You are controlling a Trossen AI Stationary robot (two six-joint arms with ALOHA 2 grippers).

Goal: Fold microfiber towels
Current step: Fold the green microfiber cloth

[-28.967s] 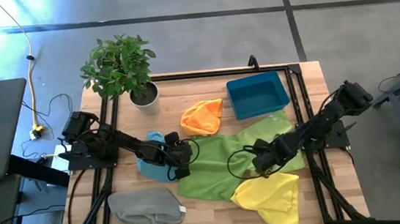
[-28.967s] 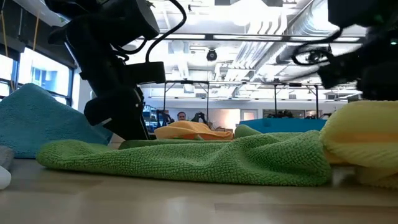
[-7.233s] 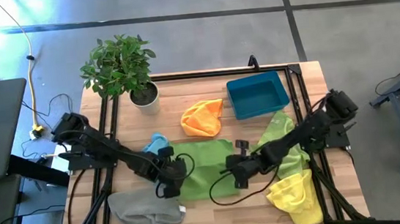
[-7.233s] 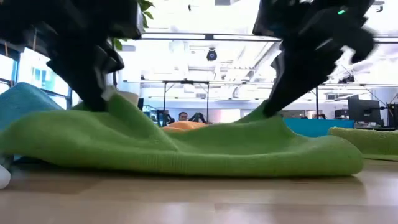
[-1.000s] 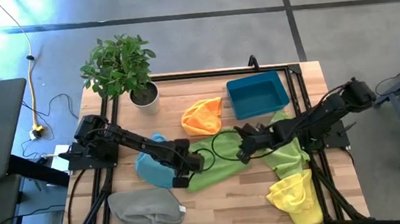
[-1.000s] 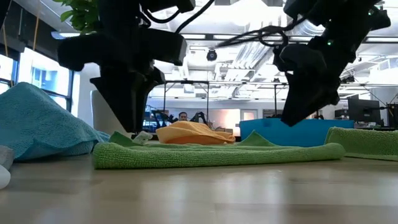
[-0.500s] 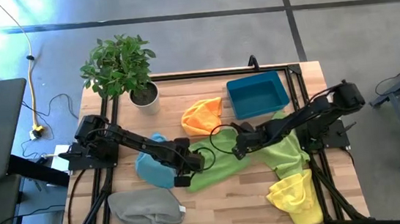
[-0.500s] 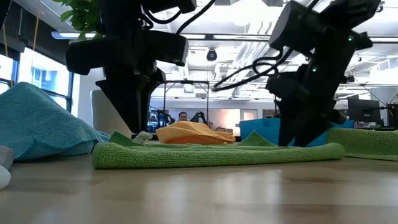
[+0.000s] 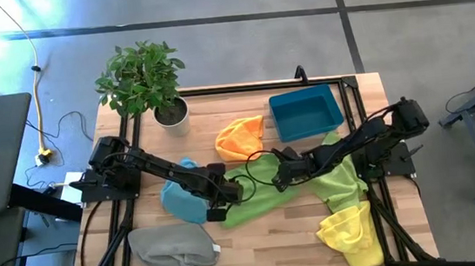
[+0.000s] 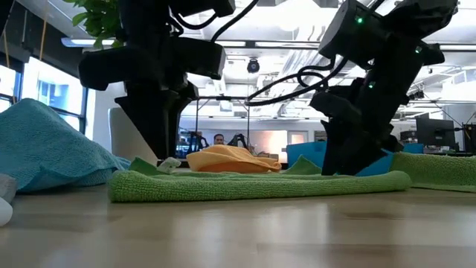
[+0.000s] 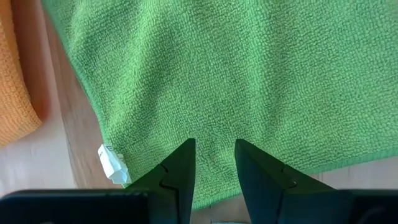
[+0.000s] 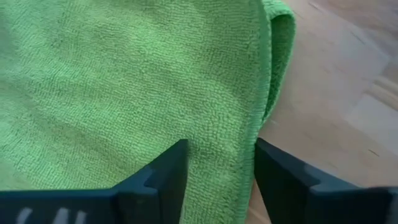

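- Where the table's far right corner lies, the blue bin (image 9: pixel 306 111) sits upright; no cloth shows inside it from above.
- Just beside the bin's near edge lies the lime green towel (image 9: pixel 339 174), spread flat toward the right edge of the table (image 9: pixel 256 236).
- Green towel (image 9: pixel 259 192): mid-table, folded into a flat band, with a white tag (image 11: pixel 112 164) showing at one corner.
- Left gripper (image 9: pixel 216 210): down over the green towel's left end, fingers (image 11: pixel 177 173) parted by a narrow gap, tips over the cloth, nothing clamped between them.
- Right gripper (image 9: pixel 280 179): down at the towel's right end, fingers (image 12: pixel 163 171) set apart over the folded edge, holding nothing.
- Orange towel (image 9: pixel 240 139): bunched, beyond the green one and just left of the bin.
- Light blue towel (image 9: pixel 182 195): heaped under the left arm, touching the green towel's left end.
- Grey towel (image 9: pixel 172 249): crumpled at the near left.
- Yellow towel (image 9: pixel 349 234): crumpled at the near right.
- Potted plant (image 9: pixel 142 79): far left corner, well apart from the cloths.
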